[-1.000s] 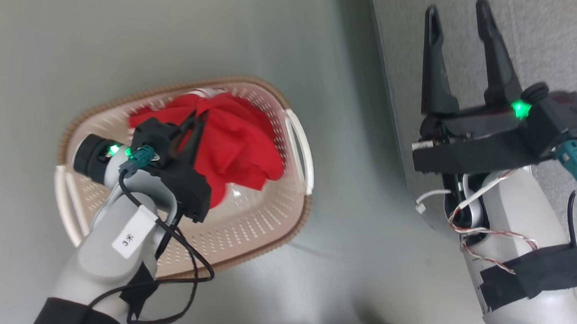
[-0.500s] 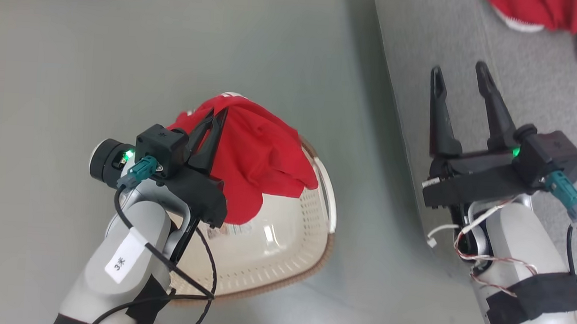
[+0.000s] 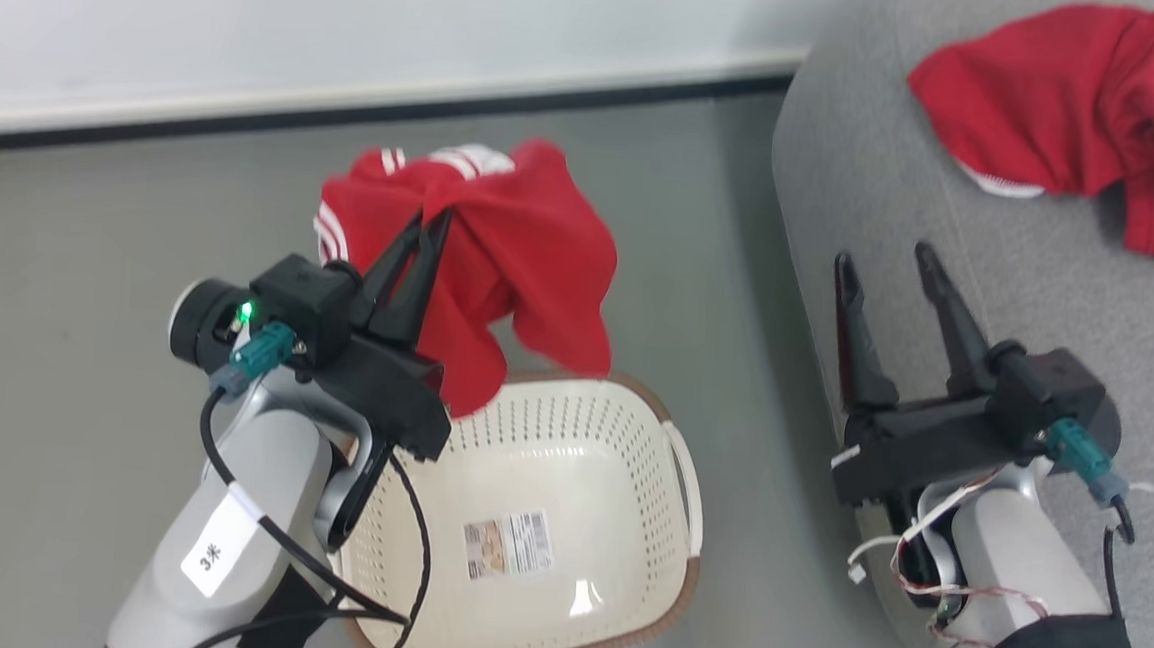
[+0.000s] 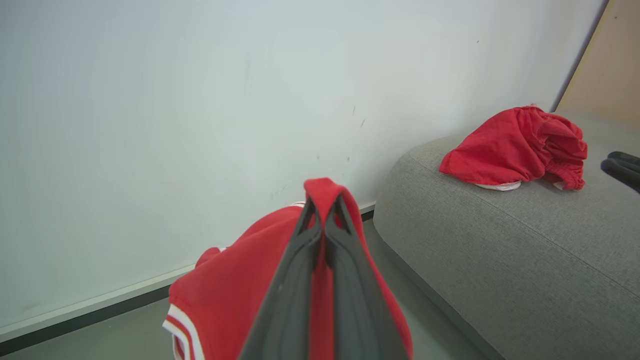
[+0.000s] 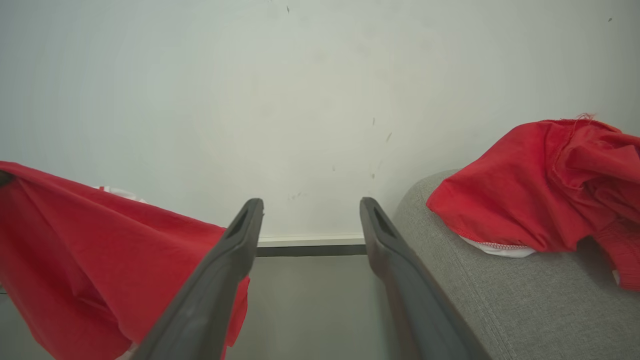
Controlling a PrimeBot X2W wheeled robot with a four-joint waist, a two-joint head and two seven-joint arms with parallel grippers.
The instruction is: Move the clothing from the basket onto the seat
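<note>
**Two red garments: one up in the air, one on the sofa**

Two arms show in the head view. On the left side is the grey floor (image 3: 90,264), with a white wall (image 3: 255,24) behind it and a dark strip where the two meet.

The left gripper (image 3: 430,217) is up above the floor. Its two dark fingers are pressed close together, and they pinch a fold of the striped red garment (image 3: 521,250). The cloth hangs down from the tips in soft folds. White stripes show on its edge, on the side near the wall. In the left wrist view, the left gripper (image 4: 325,210) has a bit of the striped red garment (image 4: 235,295) poking up over its fingertips.

Just below the hanging cloth is the laundry basket (image 3: 580,434). It sits on the floor, cream-white with lots of little holes and a brown rim. The low end of the cloth hangs over the basket's far rim. A paper sticker (image 3: 508,545) lies flat on the basket's bottom.

To the right is the right gripper (image 3: 885,261). Its fingers are spread wide apart and hold nothing. They point up over the near edge of the big grey sofa (image 3: 944,216).

Far right, the other red garment (image 3: 1049,143) lies in a crumpled heap on the sofa, well apart from both grippers. A thin white edge peeks out under it. The right wrist view shows this heap (image 5: 525,200) resting on the sofa (image 5: 525,300).
</note>
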